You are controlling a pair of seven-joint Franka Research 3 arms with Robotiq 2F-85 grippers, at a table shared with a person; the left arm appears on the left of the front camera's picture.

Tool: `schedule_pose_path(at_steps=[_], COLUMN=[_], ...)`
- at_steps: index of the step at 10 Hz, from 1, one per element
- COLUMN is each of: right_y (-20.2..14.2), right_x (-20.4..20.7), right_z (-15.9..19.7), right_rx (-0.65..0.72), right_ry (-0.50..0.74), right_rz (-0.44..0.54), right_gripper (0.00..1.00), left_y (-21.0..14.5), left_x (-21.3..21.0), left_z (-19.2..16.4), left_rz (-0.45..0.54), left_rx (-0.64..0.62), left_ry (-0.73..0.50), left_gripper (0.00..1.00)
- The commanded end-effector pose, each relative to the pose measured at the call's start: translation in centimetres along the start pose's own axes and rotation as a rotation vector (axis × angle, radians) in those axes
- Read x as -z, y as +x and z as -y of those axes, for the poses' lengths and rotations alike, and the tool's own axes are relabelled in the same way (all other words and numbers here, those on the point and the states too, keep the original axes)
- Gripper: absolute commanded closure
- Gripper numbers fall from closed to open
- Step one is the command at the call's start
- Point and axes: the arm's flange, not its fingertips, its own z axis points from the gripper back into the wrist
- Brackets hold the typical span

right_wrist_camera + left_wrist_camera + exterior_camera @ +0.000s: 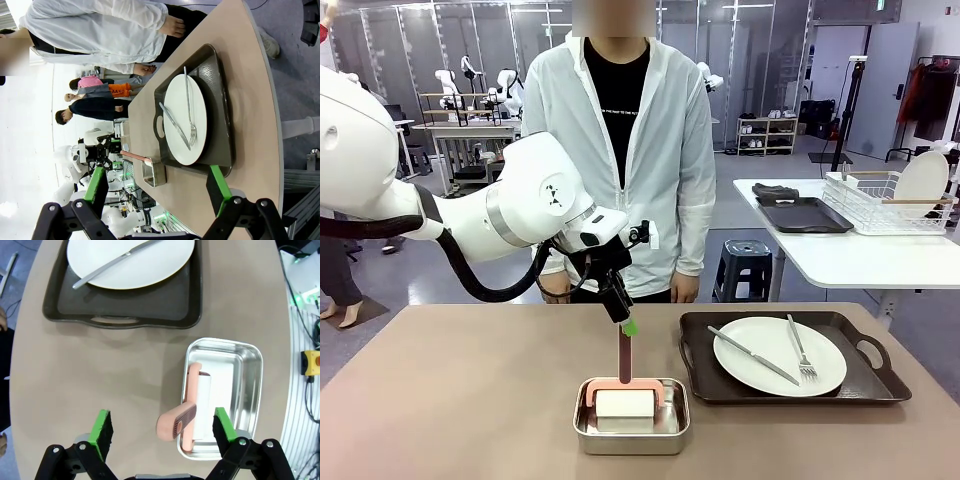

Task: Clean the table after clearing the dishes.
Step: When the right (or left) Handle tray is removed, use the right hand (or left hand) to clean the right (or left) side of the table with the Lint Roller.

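On the brown table (pixel 470 400) a dark handled tray (pixel 875 385) carries one of the dishes, a white plate (pixel 770 370) with a knife (pixel 752 355) and fork (pixel 802 352). A pink-handled white scrubber (pixel 624 358) stands in a small steel pan (pixel 632 432). My left gripper (pixel 626 322) hangs open just above the handle. In the left wrist view the handle's tip (pixel 175 422) lies between the green pads (pixel 102 427), untouched. My right gripper (pixel 156 187) is open and holds nothing, back from the tray (pixel 220 100) and plate (pixel 187 120).
A person stands at the table's far edge, hands down. To the right, a white side table (pixel 850 260) holds a wire rack (pixel 885 205) with a plate and another dark tray (pixel 805 215). A stool (pixel 745 268) stands between the tables.
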Motion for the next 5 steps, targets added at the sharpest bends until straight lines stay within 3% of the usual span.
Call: schedule_pose_path(at_steps=[1,3,5], right_y=[-0.2,-0.2,-0.2], right_x=[-0.1,-0.1,-0.1], right_z=[-0.3,-0.3,-0.3], right_rx=[-0.003,-0.003,-0.003], right_ry=[0.002,0.002,0.002], right_rz=[0.002,0.002,0.002], right_gripper=[0.0,0.0,0.0], left_y=[0.9,-0.2,-5.8], left_x=[-2.8,-8.1,-16.0], left_z=[-0.9,-1.4,-1.9], left_rz=[-0.015,0.098,0.207], left_rx=[-0.11,-0.362,-0.701], left_ry=[0.013,-0.064,-0.214], left_gripper=[0.0,0.0,0.0])
